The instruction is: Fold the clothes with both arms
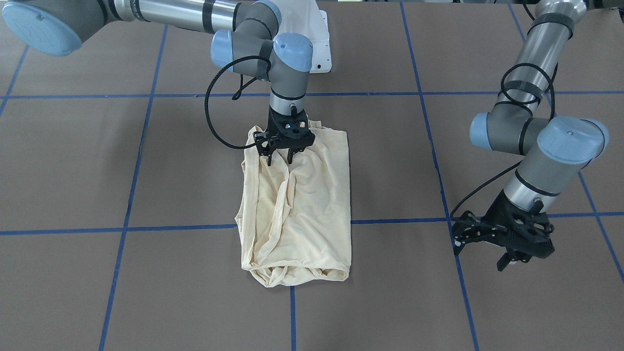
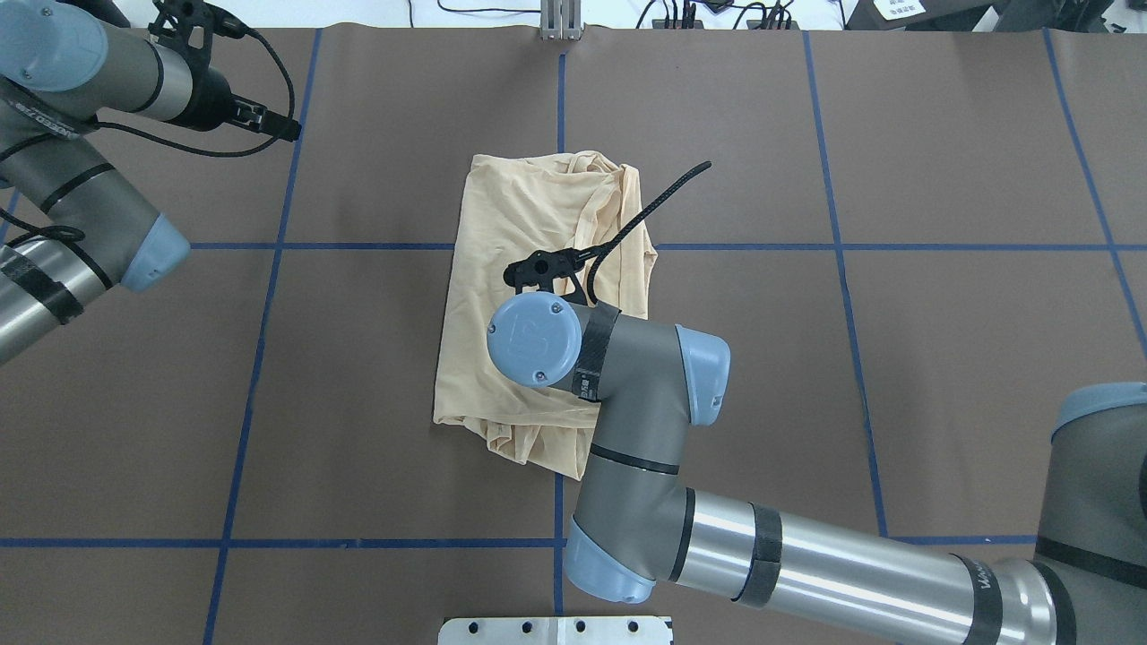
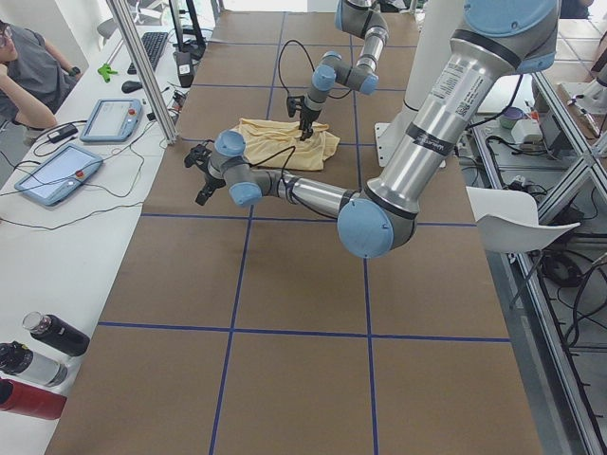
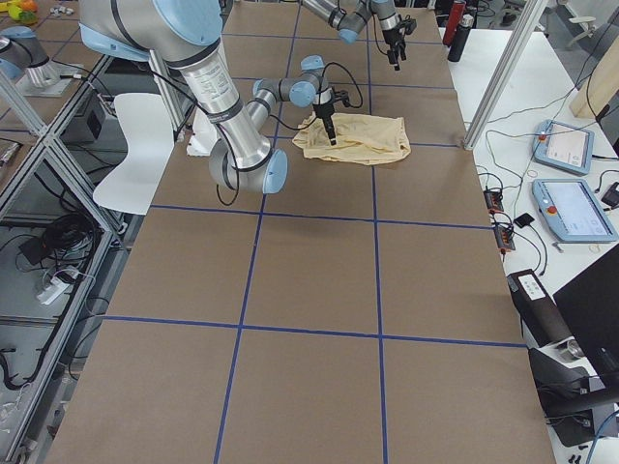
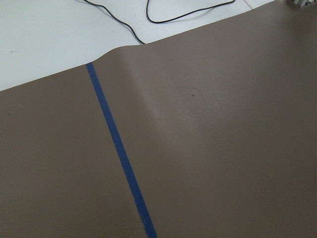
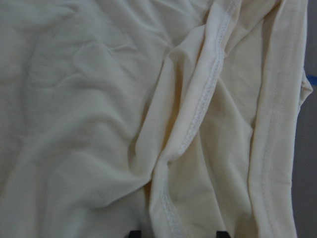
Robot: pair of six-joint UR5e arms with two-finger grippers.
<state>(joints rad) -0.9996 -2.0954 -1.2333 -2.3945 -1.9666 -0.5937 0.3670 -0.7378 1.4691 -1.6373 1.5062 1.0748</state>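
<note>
Poising the right gripper (image 1: 279,156) at the robot-side end of the cream T-shirt (image 1: 312,214), jaws spread wide over a stitched fold, clasping nothing. Showing the T-shirt lying as a rumpled folded oblong mid-table (image 1: 73,170), across a blue tape line (image 1: 170,227). Hanging the left gripper (image 1: 480,254) well off to the far left, above the table, likewise spread and empty
</note>
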